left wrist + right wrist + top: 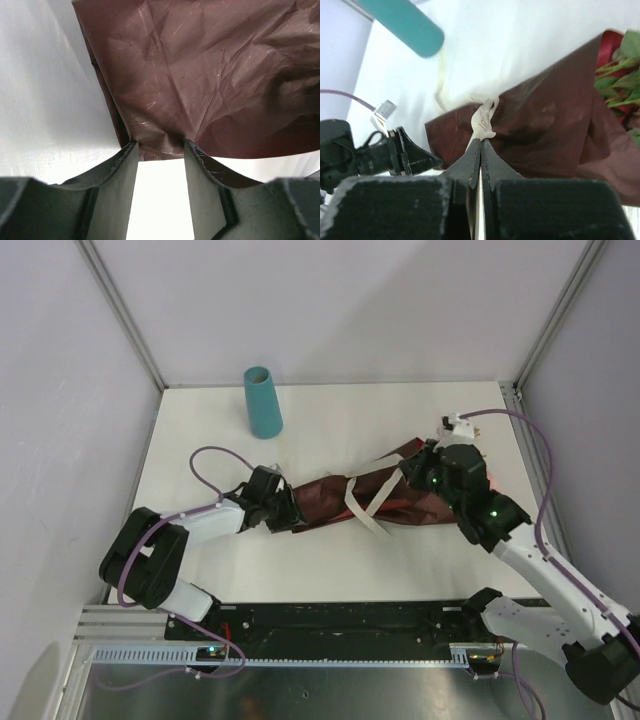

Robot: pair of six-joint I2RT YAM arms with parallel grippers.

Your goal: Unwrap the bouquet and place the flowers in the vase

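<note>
Tally on the one table (400, 420)
There were one vase (263, 401), one bouquet (330, 502), one ribbon (362, 508), and two grippers: left gripper (285, 508), right gripper (415, 472); the flowers (622, 70) were too hidden to count.

No legible text, label, brand, number or sign appears in any view. The loose cream ribbon (483, 120) carries a faint dark mark at the right gripper's fingertips, near the centre of the right wrist view. The mark is too small and blurred to read.
</note>
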